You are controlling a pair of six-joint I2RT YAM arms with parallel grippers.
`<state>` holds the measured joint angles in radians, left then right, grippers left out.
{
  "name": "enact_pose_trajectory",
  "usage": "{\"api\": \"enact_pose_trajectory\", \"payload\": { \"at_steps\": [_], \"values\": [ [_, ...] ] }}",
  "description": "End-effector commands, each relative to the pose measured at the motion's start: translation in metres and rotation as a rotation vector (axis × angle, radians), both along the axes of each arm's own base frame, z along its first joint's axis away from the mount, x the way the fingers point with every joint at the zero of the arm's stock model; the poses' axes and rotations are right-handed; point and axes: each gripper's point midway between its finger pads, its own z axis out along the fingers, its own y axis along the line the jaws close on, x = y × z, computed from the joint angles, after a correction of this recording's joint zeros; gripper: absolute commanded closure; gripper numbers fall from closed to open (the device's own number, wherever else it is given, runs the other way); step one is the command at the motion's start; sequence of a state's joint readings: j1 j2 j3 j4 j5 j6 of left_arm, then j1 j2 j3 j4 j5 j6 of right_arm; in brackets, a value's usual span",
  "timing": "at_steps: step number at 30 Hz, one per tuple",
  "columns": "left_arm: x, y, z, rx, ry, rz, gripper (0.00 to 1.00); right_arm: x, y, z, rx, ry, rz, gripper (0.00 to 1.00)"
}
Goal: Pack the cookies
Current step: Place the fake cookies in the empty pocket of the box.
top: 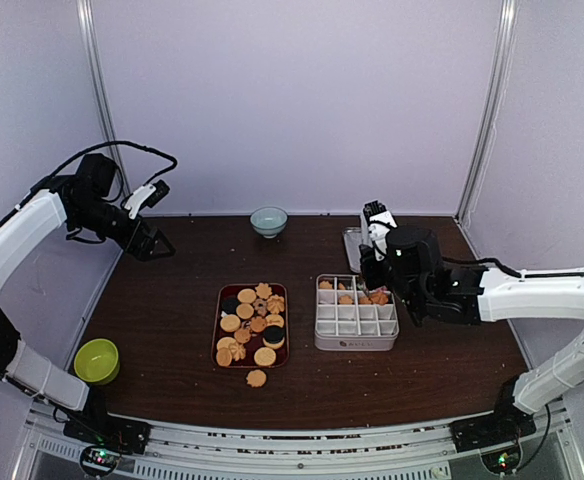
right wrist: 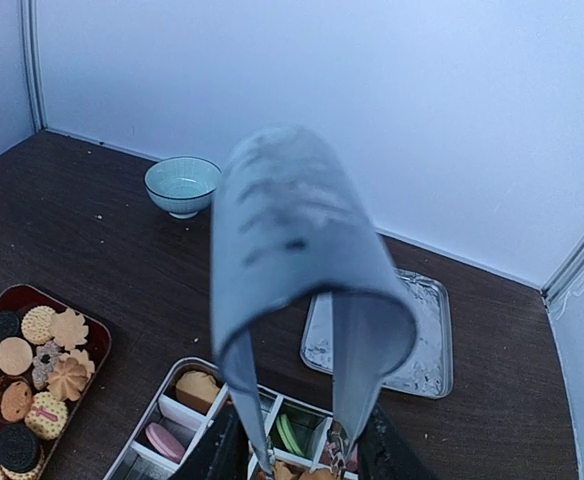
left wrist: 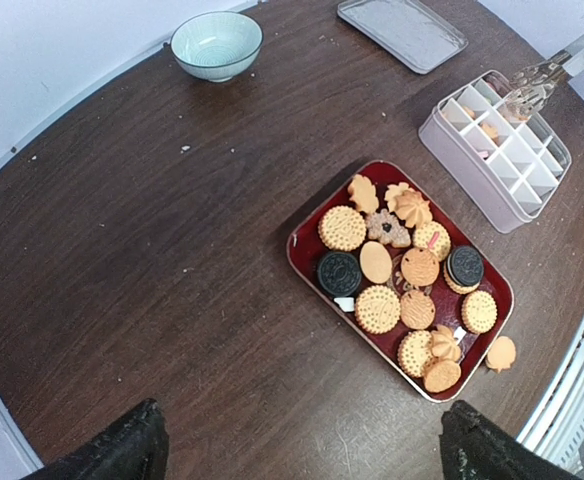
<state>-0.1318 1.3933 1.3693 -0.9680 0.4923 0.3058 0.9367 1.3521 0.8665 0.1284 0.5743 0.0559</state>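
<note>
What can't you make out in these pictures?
- Tips of the tongs: right wrist view, partly cut off at the bottom; any cookie there unclear.
- Right rear cells of the box: top view, under the right arm.
- Boxed cookies: left wrist view, too small.

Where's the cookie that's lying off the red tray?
In the top view, the loose cookie lies on the table just off the near edge of the red tray, left of centre.
</note>
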Motion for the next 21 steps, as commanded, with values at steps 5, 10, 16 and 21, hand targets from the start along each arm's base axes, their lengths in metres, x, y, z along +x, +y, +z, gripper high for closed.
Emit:
{"api": "enact_pose_trajectory", "payload": {
  "at_steps": [5,10,16,21],
  "values": [
    [0.005,0.001,0.009,0.0,-0.032,-0.006,0.02,-0.005,0.0,0.002,-0.064,-0.053,-0.052,0.64],
    [0.005,0.002,0.01,-0.001,-0.034,-0.005,0.02,-0.009,0.001,-0.005,-0.059,-0.042,-0.037,0.64],
    [0.005,0.001,0.011,-0.005,-0.035,-0.006,0.02,-0.013,0.003,-0.015,-0.095,-0.04,-0.054,0.65],
    [0.005,0.001,0.011,-0.003,-0.032,-0.006,0.02,-0.014,0.01,-0.022,-0.154,-0.045,-0.059,0.65]
  ]
}}
